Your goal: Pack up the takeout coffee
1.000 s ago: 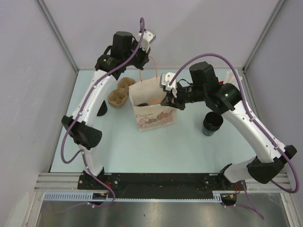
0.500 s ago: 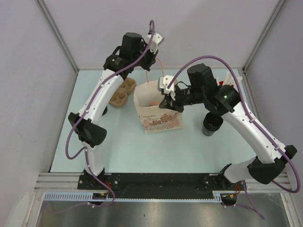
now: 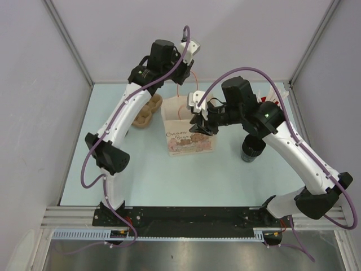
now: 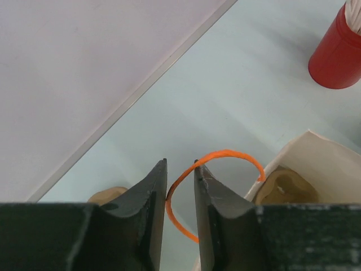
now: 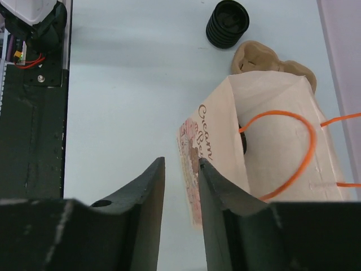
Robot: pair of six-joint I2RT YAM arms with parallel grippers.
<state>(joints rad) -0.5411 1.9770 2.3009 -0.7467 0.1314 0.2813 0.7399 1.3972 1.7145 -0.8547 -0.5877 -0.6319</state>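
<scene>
**Step in hand.** The white paper bag with brown print (image 3: 189,138) stands upright on the pale blue-green table (image 3: 169,180) with its mouth open upward. Both my grippers are at the bag, so I judge this to be the end of packing the bag. The coffee is already in the bag.

**Jaw state.**
- My left gripper (image 4: 180,166) stands a narrow gap apart. The bag's thin orange cord handle (image 4: 225,153) passes loosely through that gap and is not clamped.
- My right gripper (image 5: 181,164) is likewise parted a little. The bag's printed front edge lies just at the tips, and I see nothing pinched.

**Task item.** The takeout coffee is in the bag. A stack of black lids stands on the table on my left arm's side. It is just beside the brown moulded-pulp cup carrier (image 5: 259,56) and apart from the bag. In the overhead view my left arm hides it.

**Orientation.** The lid faces up. The long axis appears vertical, though the oblique wrist view leaves a slight tilt possible.

**Next move.**
1. Draw clear of the handle and the bag rim without tipping the bag.
2. Draw both arms back from the packed bag.
</scene>
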